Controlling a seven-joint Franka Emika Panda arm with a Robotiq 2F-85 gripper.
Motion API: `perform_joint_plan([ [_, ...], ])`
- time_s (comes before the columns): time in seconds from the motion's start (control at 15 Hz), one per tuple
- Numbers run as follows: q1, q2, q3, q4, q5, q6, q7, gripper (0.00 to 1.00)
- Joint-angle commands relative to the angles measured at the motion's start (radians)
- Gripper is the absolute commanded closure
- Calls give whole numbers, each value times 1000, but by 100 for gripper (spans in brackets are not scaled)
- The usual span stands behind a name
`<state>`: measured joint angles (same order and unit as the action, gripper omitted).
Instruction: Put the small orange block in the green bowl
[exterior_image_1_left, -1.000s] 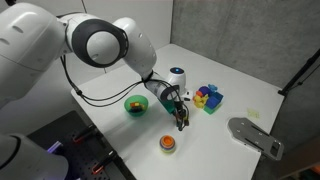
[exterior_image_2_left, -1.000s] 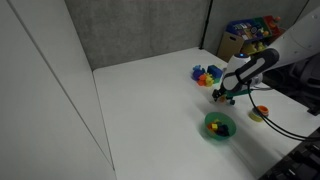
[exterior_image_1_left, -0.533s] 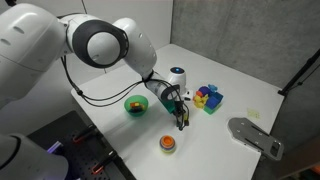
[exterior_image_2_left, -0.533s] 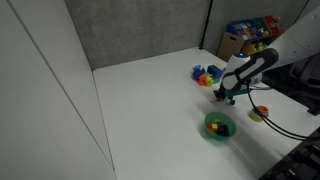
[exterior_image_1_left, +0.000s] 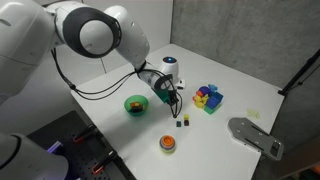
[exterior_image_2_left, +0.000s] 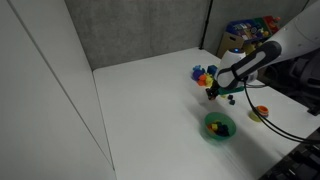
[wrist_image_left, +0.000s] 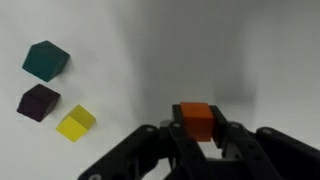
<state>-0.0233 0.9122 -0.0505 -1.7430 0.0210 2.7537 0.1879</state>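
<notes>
The small orange block (wrist_image_left: 197, 116), a tiny orange-red cube with flat, hard-looking faces, is sitting between the dark fingers of the gripper (wrist_image_left: 198, 130). In the wrist view the jaws are closed in to the width of the cube and are pressing on its two sides, so the gripper is holding it and nothing else. In an exterior view the gripper (exterior_image_1_left: 178, 99) is hanging off the white table (exterior_image_1_left: 240, 95), beside the green bowl (exterior_image_1_left: 135, 104), a small round bright-green bowl with a darker inside, and not over it. The same is showing from the opposite side, where the gripper (exterior_image_2_left: 212, 93) is hovering away from the bowl (exterior_image_2_left: 219, 125), on the side towards the pile of coloured blocks (exterior_image_2_left: 205, 74).

Three other cubes are lying loose on the table in the wrist view: a teal cube (wrist_image_left: 45, 60), a dark purple cube (wrist_image_left: 38, 101) and a yellow cube (wrist_image_left: 76, 122), close together and apart from the held block. A round cup-like thing (exterior_image_1_left: 167, 144) with an orange top is resting on the table, well in from its edge.

As I am judging it, the pick-up is looking done: the right cube is in the grip and clear of the table. What is remaining is the carry across to the bowl, getting the block above its opening, and letting go. Several other blocks are lying in the bowl.
</notes>
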Motion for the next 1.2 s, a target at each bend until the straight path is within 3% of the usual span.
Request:
perform_joint_plan([
  [0.0,34,-152,30,-136,13,7,-31,91],
  [0.33,43,-331,91,-303,19,-13,-80,91],
  [0.93,43,-577,157,-570,38,-155,-191,88],
  [1.0,46,-596,163,-586,41,-171,-198,45],
  [1.13,52,-635,170,-614,43,-197,-203,39],
])
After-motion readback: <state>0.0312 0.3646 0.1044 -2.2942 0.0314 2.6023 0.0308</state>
